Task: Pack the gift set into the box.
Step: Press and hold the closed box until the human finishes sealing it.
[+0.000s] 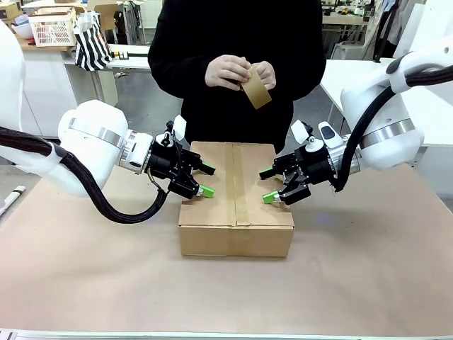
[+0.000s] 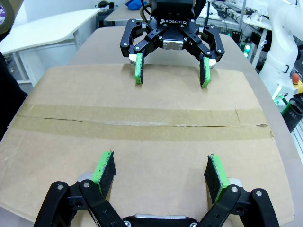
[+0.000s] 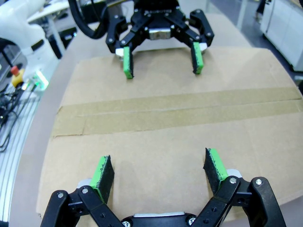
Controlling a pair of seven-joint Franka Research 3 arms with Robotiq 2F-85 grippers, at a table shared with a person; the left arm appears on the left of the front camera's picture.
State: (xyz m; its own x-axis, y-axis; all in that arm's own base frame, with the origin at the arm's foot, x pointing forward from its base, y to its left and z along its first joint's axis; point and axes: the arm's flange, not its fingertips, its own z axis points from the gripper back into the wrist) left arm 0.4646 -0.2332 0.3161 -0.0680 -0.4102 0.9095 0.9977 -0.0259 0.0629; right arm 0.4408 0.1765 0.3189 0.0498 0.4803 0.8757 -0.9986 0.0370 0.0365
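Front view: plain brown corrugated cardboard box point(image 1: 236, 205), flaps closed and taped along the centre seam, on the brown table point(image 1: 368, 276). Left gripper point(image 1: 206, 180) and right gripper point(image 1: 269, 186) flank its top, fingers spread. Person's hands point(image 1: 239, 72) hold a small brown piece, possibly tape point(image 1: 256, 86).

Left wrist view: left gripper point(image 2: 161, 172) spread over box point(image 2: 142, 142); right gripper point(image 2: 171, 72) opposite, spread.

Right wrist view: right gripper point(image 3: 160, 171) spread above box point(image 3: 170, 137); left gripper point(image 3: 162, 61) facing, spread.

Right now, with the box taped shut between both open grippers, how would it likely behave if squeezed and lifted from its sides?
The box is plain corrugated cardboard, so probably stiff enough, though its walls may dent. Its seam tape looks flat, so the top flaps should stay closed. It sits low and wide, so tipping seems unlikely.
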